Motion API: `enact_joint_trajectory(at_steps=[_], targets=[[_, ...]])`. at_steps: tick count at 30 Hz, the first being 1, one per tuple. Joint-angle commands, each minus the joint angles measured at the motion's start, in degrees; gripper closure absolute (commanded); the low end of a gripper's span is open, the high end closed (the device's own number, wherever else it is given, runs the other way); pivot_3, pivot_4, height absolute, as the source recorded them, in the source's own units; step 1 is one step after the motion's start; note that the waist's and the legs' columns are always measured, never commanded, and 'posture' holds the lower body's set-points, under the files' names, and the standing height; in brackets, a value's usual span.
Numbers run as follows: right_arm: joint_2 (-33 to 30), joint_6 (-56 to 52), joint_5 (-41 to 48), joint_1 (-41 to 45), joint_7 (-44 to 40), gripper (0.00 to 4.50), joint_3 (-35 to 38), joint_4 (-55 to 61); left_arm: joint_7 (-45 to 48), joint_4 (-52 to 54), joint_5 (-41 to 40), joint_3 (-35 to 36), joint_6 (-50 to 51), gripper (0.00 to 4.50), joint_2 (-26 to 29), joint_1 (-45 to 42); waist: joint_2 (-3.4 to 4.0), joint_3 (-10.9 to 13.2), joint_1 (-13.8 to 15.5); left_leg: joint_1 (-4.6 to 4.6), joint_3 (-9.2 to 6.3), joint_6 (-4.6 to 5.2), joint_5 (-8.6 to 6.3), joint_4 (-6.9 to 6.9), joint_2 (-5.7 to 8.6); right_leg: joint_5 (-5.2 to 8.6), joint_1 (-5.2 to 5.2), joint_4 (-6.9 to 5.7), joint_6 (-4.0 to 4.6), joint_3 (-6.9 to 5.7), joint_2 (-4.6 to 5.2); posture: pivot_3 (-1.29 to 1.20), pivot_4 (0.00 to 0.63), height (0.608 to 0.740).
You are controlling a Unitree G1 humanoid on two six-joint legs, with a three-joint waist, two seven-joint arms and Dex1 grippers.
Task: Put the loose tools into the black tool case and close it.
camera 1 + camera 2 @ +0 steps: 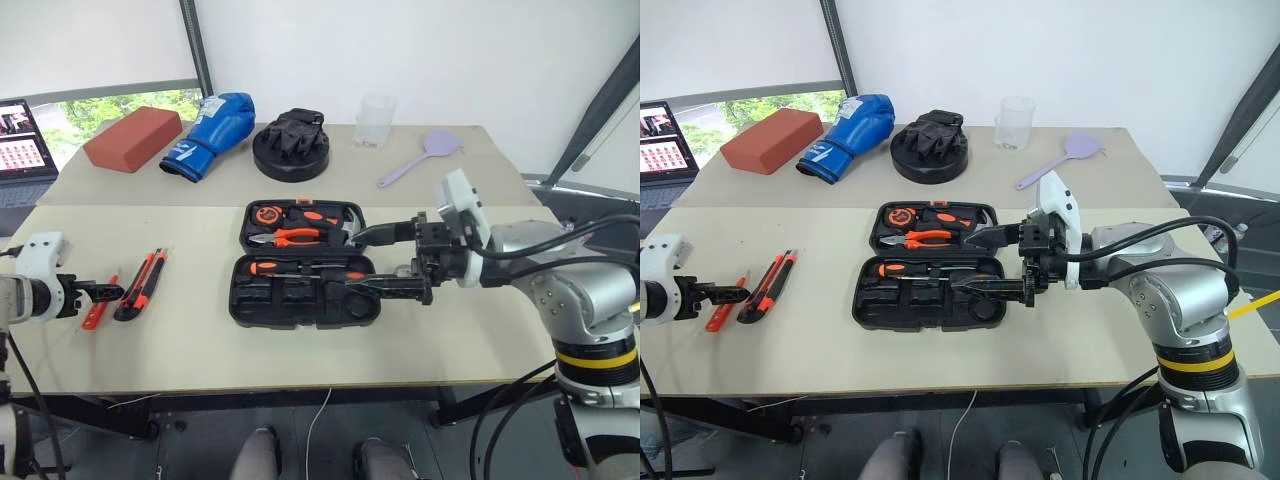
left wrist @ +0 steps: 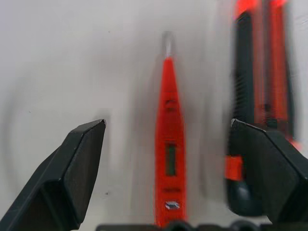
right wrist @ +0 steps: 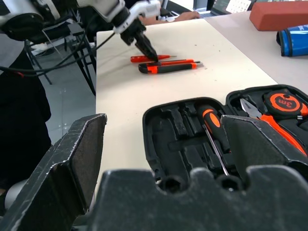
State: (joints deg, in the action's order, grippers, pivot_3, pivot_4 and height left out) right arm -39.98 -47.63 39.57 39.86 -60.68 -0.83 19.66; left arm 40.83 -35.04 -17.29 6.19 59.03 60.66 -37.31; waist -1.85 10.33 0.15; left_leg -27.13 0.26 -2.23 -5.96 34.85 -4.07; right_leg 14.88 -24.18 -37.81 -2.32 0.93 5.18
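The black tool case (image 1: pixel 262 305) lies open mid-table; it holds an orange-handled screwdriver (image 1: pixel 300 268), pliers and a tape measure. Two loose tools lie at the table's left: a slim red tester screwdriver (image 1: pixel 97 310) and an orange-black utility knife (image 1: pixel 142 283). My left gripper (image 1: pixel 112 292) is open just above them. In the left wrist view the tester (image 2: pixel 168 144) lies between its fingers, and the knife (image 2: pixel 260 86) is beside one finger. My right gripper (image 1: pixel 353 262) hovers open over the case's right end, holding nothing.
Across the back of the table are a red brick (image 1: pixel 132 138), a blue boxing glove (image 1: pixel 208 134), a round black disc with gloves (image 1: pixel 291 145), a clear cup (image 1: pixel 375 120) and a lilac spatula (image 1: pixel 422 156). A laptop (image 1: pixel 22 140) stands at the far left.
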Motion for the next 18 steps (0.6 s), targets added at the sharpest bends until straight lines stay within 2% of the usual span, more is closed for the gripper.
enact_joint_trajectory(at_steps=[1, 2, 3, 4, 8, 10, 14, 18], targets=[[-1.04, -0.28, 1.68, 0.00, 1.32, 0.00, 2.79, 1.85, 1.01, -5.56, 3.63, -2.80, -2.60, 0.85, -0.81, -2.36, 0.00, 0.00, 0.09, 0.00, 0.00, 0.00, 0.00, 0.00, 0.00, 0.00, -0.01, -0.02, 0.00, 0.00, 0.00, 0.00, 0.150, 0.735], [-1.20, -0.37, 1.88, -0.20, 1.51, 0.00, 2.94, 2.05, 1.50, -6.37, 4.19, -3.39, -3.17, 1.10, -1.05, -2.53, 0.01, 0.00, 0.13, 0.01, 0.00, 0.00, 0.00, 0.00, 0.00, 0.00, -0.02, -0.04, 0.00, 0.01, 0.00, 0.00, 0.150, 0.735], [-1.28, -0.43, 2.02, -0.30, 1.68, 0.00, 2.99, 2.17, 1.95, -7.15, 4.70, -3.79, -3.71, 1.62, -1.22, -2.80, 0.01, 0.00, 0.16, 0.01, 0.00, 0.01, 0.01, 0.00, 0.00, 0.00, -0.02, -0.08, 0.00, 0.01, 0.00, 0.00, 0.150, 0.735], [-1.50, -0.56, 2.27, -0.58, 1.80, 0.00, 3.21, 2.49, 2.58, -7.77, 5.19, -4.38, -4.10, 1.84, -1.47, -2.79, 0.02, -0.01, 0.21, 0.02, 0.00, 0.01, 0.01, -0.01, 0.00, 0.00, -0.02, -0.09, 0.00, 0.01, 0.00, 0.00, 0.150, 0.735], [-3.14, -0.55, 2.85, -1.96, 2.10, 0.00, 4.02, 3.72, 3.52, -11.12, 7.31, -5.14, -6.25, 3.52, -2.53, -3.45, 0.10, -0.06, 0.51, 0.09, 0.03, 0.01, 0.01, 0.00, 0.02, 0.01, 0.04, -0.11, 0.00, 0.01, 0.04, 0.00, 0.150, 0.735], [-3.93, -0.06, 2.62, -2.55, 2.19, 0.00, 4.01, 3.88, 3.62, -12.40, 7.94, -4.53, -7.43, 4.12, -2.41, -4.45, 0.17, -0.10, 0.57, 0.10, 0.04, 0.01, 0.01, 0.00, 0.04, 0.02, 0.05, -0.11, -0.02, 0.01, 0.08, 0.00, 0.150, 0.735], [-5.97, -1.19, 3.26, -4.61, 2.06, 0.00, 4.25, 4.14, 6.75, -10.65, 7.68, -3.27, -10.76, 4.12, -0.73, -8.84, 0.15, -0.11, 0.61, 0.11, 0.03, 0.01, 0.01, 0.00, 0.04, 0.01, 0.03, -0.16, -0.02, 0.01, 0.06, 0.00, 0.150, 0.735], [-8.48, -1.81, 4.42, -8.30, 1.71, 0.00, 5.19, 6.27, 18.00, 1.49, 8.87, -8.02, -18.98, 4.12, 1.26, -10.76, -0.19, -0.02, 0.95, -0.12, 0.01, -0.10, 0.09, 0.03, 0.03, 0.00, -0.04, -0.15, 0.01, -0.06, 0.08, 0.00, 0.150, 0.735]])
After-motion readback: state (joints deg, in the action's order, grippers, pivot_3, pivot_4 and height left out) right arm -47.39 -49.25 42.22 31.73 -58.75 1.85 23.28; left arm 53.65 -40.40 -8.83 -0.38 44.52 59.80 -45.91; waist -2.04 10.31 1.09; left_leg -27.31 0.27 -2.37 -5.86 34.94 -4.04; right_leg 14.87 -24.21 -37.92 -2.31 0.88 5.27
